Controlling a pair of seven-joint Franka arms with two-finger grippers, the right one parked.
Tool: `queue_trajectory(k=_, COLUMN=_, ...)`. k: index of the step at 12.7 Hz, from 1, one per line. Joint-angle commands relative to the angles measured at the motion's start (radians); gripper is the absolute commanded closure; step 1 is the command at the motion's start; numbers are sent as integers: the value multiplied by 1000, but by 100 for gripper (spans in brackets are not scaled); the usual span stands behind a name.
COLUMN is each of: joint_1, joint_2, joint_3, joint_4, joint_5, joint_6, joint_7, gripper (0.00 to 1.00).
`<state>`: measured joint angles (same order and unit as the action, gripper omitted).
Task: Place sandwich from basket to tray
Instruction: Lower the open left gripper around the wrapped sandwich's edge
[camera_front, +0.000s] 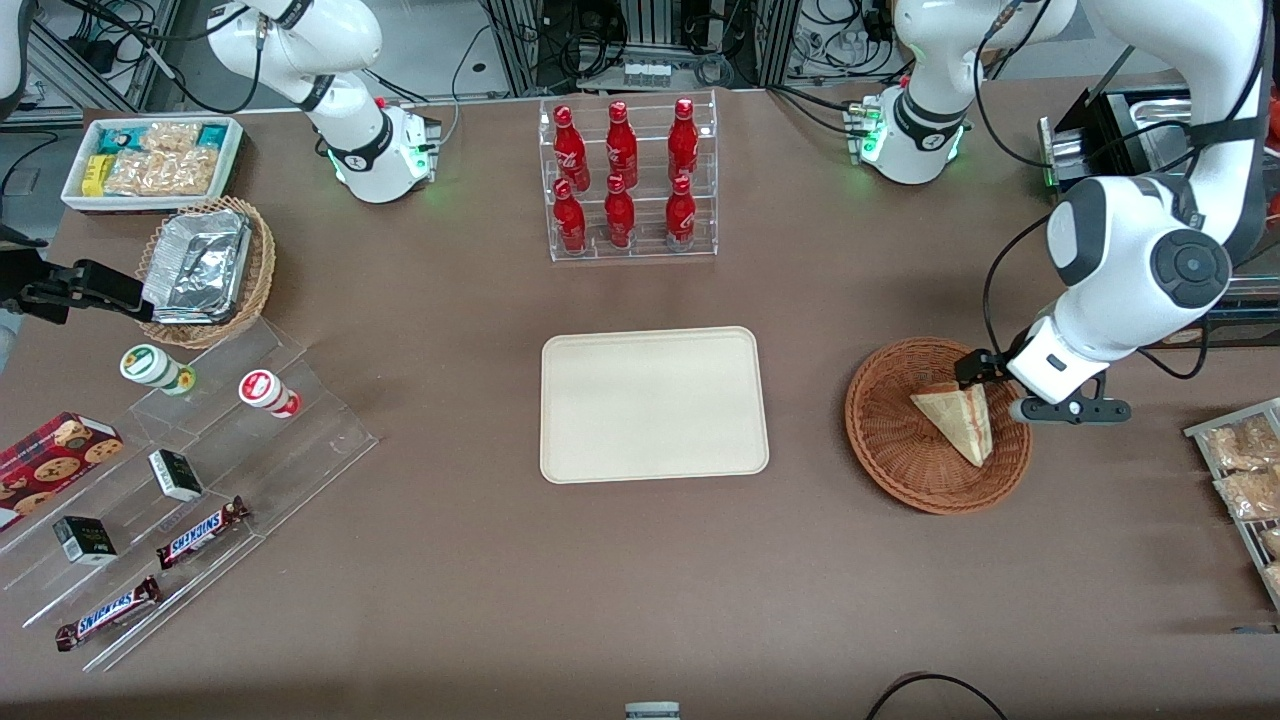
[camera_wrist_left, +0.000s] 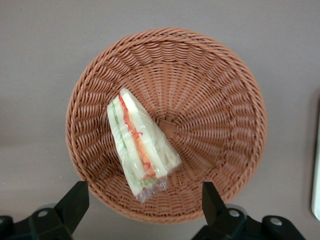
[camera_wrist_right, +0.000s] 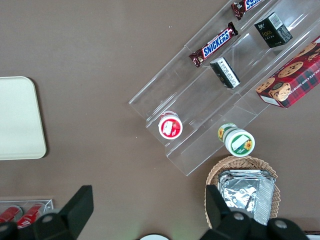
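Observation:
The sandwich (camera_front: 958, 420) (camera_wrist_left: 140, 142), a plastic-wrapped wedge with white and red filling, lies in the reddish-brown wicker basket (camera_front: 880, 440) (camera_wrist_left: 225, 100) toward the working arm's end of the table. My left gripper (camera_front: 985, 382) (camera_wrist_left: 142, 202) hovers above the basket's rim, open, with both black fingers (camera_wrist_left: 75, 200) spread wide and nothing between them. The sandwich's wide end points toward the gap between the fingers without touching either. The cream tray (camera_front: 655, 405) (camera_wrist_right: 17, 117) lies bare at the table's middle, beside the basket.
A clear rack of red bottles (camera_front: 625, 180) stands farther from the front camera than the tray. A rack of bagged snacks (camera_front: 1245, 470) sits beside the basket at the table's edge. A foil-filled tan basket (camera_front: 205, 270), white snack bin (camera_front: 150, 160) and acrylic steps (camera_front: 180, 480) lie toward the parked arm's end.

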<state>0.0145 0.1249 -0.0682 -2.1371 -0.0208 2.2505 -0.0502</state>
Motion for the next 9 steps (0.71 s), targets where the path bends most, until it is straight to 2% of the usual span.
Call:
queue_trajectory(k=1, joint_1=4, joint_2=-30, joint_3=-1, joint_4=-58, joint_5=10, joint_6=66, joint_7=-210, gripper=0)
queue_trajectory(k=4, joint_1=4, joint_2=-44, joint_3=-2, joint_4=-73, joint_5=12, joint_6=95, joint_7=-480, gripper=0)
queue_trajectory(k=9, joint_1=18, joint_2=-67, joint_3=-2, joint_4=-195, joint_5=-8, joint_6=286, joint_7=-727, gripper=0)
